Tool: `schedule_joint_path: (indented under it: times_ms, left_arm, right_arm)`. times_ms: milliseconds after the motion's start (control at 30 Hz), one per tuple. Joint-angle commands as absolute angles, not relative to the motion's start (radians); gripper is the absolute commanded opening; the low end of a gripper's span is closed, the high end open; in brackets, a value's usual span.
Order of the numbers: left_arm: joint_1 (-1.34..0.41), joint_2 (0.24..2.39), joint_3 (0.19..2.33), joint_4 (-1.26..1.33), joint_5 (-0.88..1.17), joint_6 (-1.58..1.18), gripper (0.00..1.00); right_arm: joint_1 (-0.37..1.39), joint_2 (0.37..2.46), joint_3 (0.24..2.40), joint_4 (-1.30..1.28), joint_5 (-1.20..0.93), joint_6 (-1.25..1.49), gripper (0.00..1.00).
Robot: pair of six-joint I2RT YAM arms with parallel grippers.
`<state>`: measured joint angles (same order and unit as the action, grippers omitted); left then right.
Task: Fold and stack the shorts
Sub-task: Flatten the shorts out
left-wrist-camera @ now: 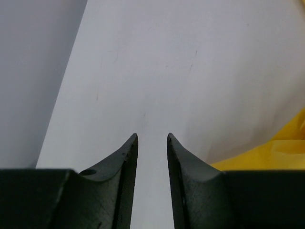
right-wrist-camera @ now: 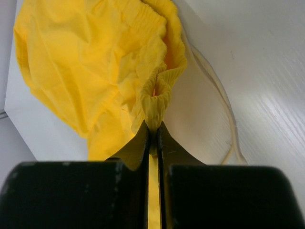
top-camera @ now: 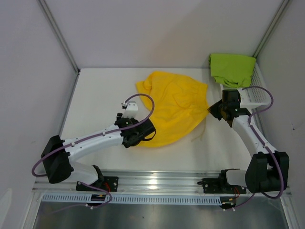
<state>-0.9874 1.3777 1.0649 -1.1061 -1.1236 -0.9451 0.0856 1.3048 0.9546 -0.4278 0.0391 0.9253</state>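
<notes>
Fingers on the right gripper [right-wrist-camera: 153, 131] pinch the yellow shorts [top-camera: 174, 107], lying in the middle. Fingers on the left gripper [left-wrist-camera: 152, 139] are a little apart, holding nothing. Two shorts: green shorts [top-camera: 231, 69] sit back right.

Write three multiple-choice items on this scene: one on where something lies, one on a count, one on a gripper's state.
1. Where do the green shorts lie?
A. On the white basket, far right corner
B. Spread out in the middle
C. Near left corner

2. How many pairs of shorts are in view?
A. One
B. Two
C. Three

3. What state is the right gripper in?
A. Open, holding nothing
B. Shut on the yellow shorts
C. Shut on the green shorts

Answers:
1 A: the top view shows them draped over the basket's far end.
2 B: one yellow pair and one green pair.
3 B: its wrist view shows yellow fabric pinched between closed fingers.
</notes>
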Motion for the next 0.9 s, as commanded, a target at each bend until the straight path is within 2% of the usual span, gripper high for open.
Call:
schedule_joint_path:
  times_ms: [0,100,133,167,200,267,367,533,700,867]
  left_arm:
    - [-0.982,1.341,1.008,-1.051,-1.097,-0.940,0.34]
    - [-0.982,1.191,0.870,-0.743,-0.920,-0.674,0.39]
    - [-0.977,1.142,0.798,-0.588,-0.797,-0.649,0.43]
    - [-0.971,1.046,0.726,-0.533,-0.746,-0.638,0.51]
    - [-0.960,0.999,0.697,-0.455,-0.700,-0.623,0.54]
    - [-0.951,0.916,0.605,-0.414,-0.617,-0.620,0.65]
    - [-0.936,0.812,0.545,-0.408,-0.589,-0.615,0.72]
    - [-0.832,0.721,0.457,-0.356,-0.431,-0.583,0.77]
    - [-0.645,0.683,0.342,-0.208,-0.143,-0.561,0.79]
    - [-0.520,0.692,0.261,-0.072,0.060,-0.561,0.79]
  right_arm:
    - [0.101,1.226,0.914,-0.400,0.097,0.951,0.00]
    - [0.097,1.206,0.873,-0.384,0.124,0.948,0.00]
    - [0.094,1.206,0.871,-0.383,0.126,0.943,0.00]
    - [0.092,1.207,0.871,-0.385,0.129,0.942,0.00]
    - [0.092,1.212,0.873,-0.388,0.130,0.942,0.00]
    - [0.089,1.218,0.873,-0.385,0.132,0.939,0.00]
    - [0.086,1.230,0.880,-0.376,0.138,0.936,0.00]
    - [0.072,1.267,0.913,-0.365,0.115,0.919,0.00]
    - [0.052,1.299,0.934,-0.376,0.129,0.913,0.00]
    - [0.020,1.295,0.923,-0.368,0.127,0.900,0.00]
